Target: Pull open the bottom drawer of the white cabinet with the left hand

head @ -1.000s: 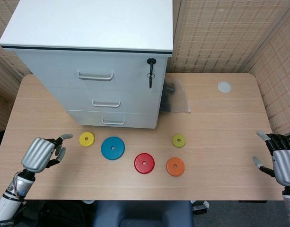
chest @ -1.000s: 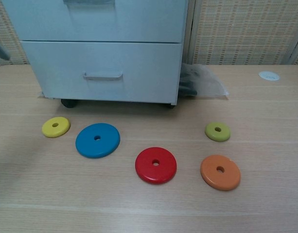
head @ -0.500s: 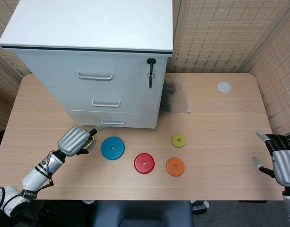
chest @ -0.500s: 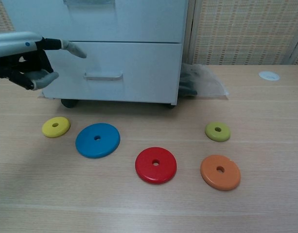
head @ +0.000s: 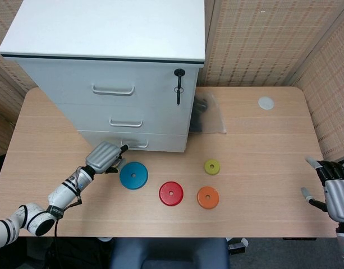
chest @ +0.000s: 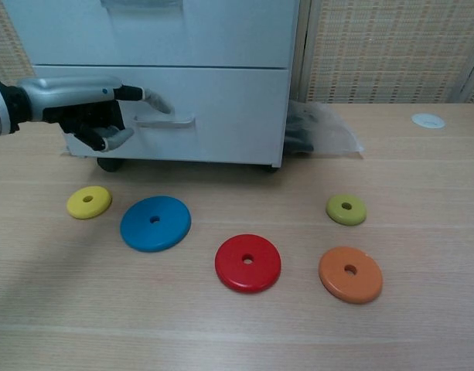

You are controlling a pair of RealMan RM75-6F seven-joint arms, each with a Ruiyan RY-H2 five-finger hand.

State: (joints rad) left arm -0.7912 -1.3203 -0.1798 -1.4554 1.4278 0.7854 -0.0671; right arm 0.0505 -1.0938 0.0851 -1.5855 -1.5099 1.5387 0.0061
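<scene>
The white cabinet point(head: 104, 33) stands at the table's back left, and its bottom drawer point(chest: 221, 116) is closed. The drawer's handle point(chest: 164, 121) is a small bar on its front; the head view also shows the handle point(head: 134, 144). My left hand point(chest: 82, 108) is stretched out in front of the drawer, holding nothing. One finger reaches just above the handle's left end while the others curl under. In the head view the left hand point(head: 106, 157) lies just left of the handle. My right hand point(head: 334, 190) hangs at the table's right edge with its fingers apart.
Coloured discs lie in front of the cabinet: yellow point(chest: 88, 202), blue point(chest: 155, 222), red point(chest: 247, 262), orange point(chest: 350, 273) and green point(chest: 346, 209). A plastic bag point(head: 208, 115) lies right of the cabinet. A key point(head: 179, 84) hangs from the top drawer's lock.
My left hand has moved from the table's front left up and right to the bottom drawer's front, its finger now by the handle. The right hand has barely moved.
</scene>
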